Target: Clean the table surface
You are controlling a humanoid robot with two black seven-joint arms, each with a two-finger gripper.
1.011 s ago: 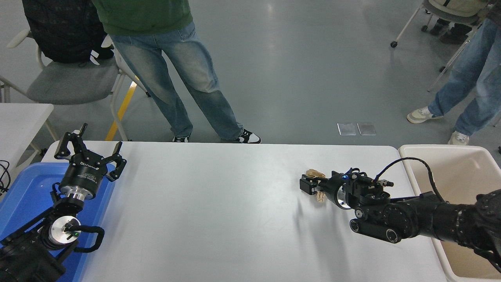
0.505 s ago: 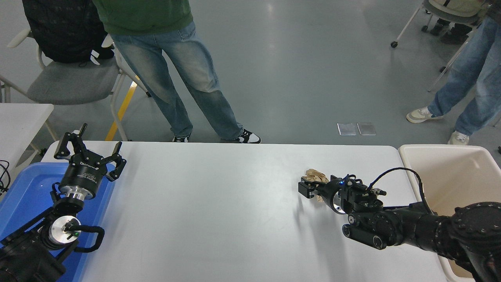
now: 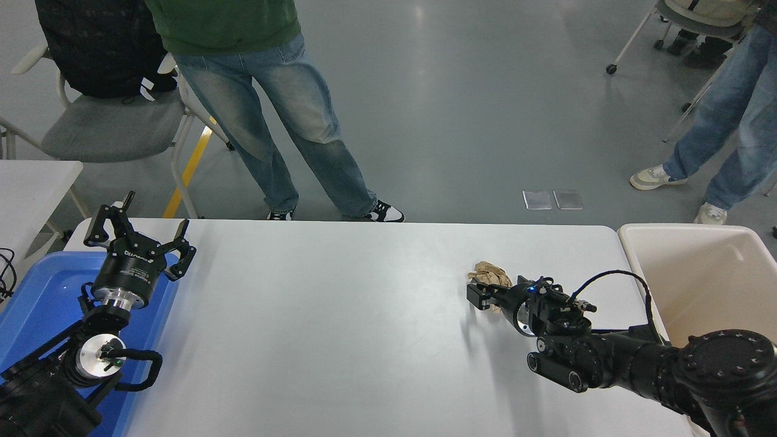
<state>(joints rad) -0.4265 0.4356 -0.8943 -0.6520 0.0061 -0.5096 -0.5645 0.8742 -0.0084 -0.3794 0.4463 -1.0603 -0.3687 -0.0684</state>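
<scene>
Crumpled brown paper (image 3: pixel 490 274) at right gripper (image 3: pixel 485 292); no legible writing.

My arms are black, with round screwed joint housings, silver wrist rings, looping black cables, and a blue light near my right claw (image 3: pixel 485 293).

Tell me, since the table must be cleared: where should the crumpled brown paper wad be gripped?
Pinch the crumpled brown paper wad across its bunched middle, coming from the right gripper's near side; it lies low and loose on the white table surface, probably crushable anywhere.
</scene>
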